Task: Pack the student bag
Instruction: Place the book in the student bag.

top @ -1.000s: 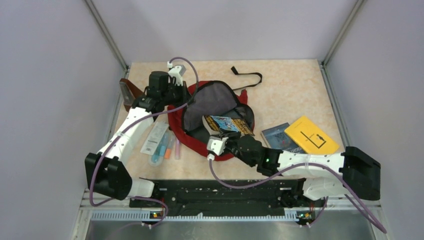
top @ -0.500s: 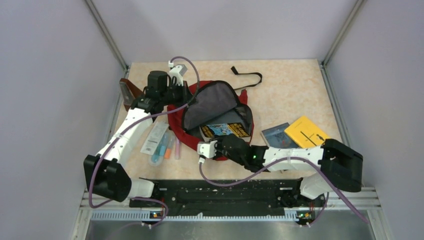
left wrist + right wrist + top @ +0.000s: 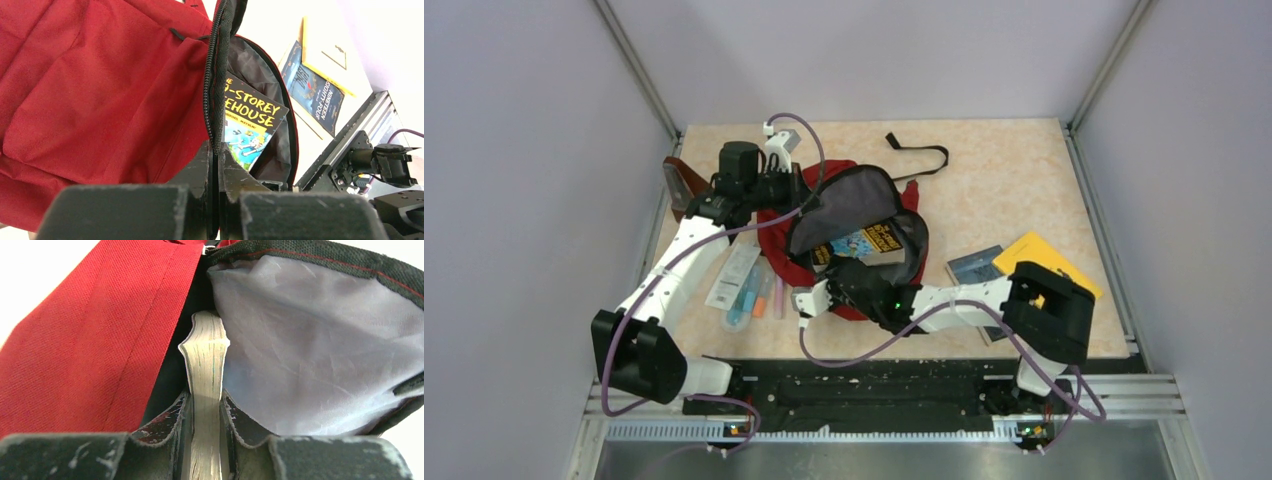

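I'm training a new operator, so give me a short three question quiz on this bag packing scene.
1. True or false: the left gripper is shut on the zipper edge of the student bag.
2. What does the right gripper hold? A) a book B) a pen C) a brown pouch
3. How many books lie on the table outside the bag?

Key: 1 true. 2 A, with the book already partly inside the bag's opening. 3 two: a yellow book and a dark blue book.
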{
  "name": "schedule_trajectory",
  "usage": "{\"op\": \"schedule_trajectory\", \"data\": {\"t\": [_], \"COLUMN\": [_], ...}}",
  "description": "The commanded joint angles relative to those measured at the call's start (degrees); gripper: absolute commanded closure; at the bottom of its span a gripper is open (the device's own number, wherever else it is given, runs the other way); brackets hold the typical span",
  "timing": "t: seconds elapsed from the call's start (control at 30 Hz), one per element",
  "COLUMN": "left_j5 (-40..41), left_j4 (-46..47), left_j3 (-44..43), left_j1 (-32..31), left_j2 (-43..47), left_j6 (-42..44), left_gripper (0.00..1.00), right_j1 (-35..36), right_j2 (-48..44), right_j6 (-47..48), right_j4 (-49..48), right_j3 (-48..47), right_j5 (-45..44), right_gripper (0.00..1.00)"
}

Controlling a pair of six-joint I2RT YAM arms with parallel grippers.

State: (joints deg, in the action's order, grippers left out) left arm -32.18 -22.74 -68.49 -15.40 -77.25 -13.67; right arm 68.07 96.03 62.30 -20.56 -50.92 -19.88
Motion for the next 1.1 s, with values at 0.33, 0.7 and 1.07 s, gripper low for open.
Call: {"op": "schedule_trajectory", "data": {"t": [0.33, 0.7, 1.07], "left_j5": [-3.57, -2.72, -1.29], "left_j4": [2.44, 1.99, 1.30], "left_j3": [-1.48, -1.56, -1.67], "left_j1": [-0.24, -0.51, -0.51], "left_j2": [0.38, 0.66, 0.66], "left_j6": [-1.00, -0.63, 0.14], "left_gripper": [1.00, 1.00, 1.00], "right_j1": [-4.21, -6.35, -6.44], "right_j2": [7.75, 5.34, -7.67], "right_j6": [7.16, -17.51, -40.29], "right_j4": [-9.14, -4.92, 9.92], "right_j3": [-6.86, -4.74, 1.54], "right_j5": [0.43, -2.63, 4.90], "right_gripper": [1.00, 0.60, 0.43]}}
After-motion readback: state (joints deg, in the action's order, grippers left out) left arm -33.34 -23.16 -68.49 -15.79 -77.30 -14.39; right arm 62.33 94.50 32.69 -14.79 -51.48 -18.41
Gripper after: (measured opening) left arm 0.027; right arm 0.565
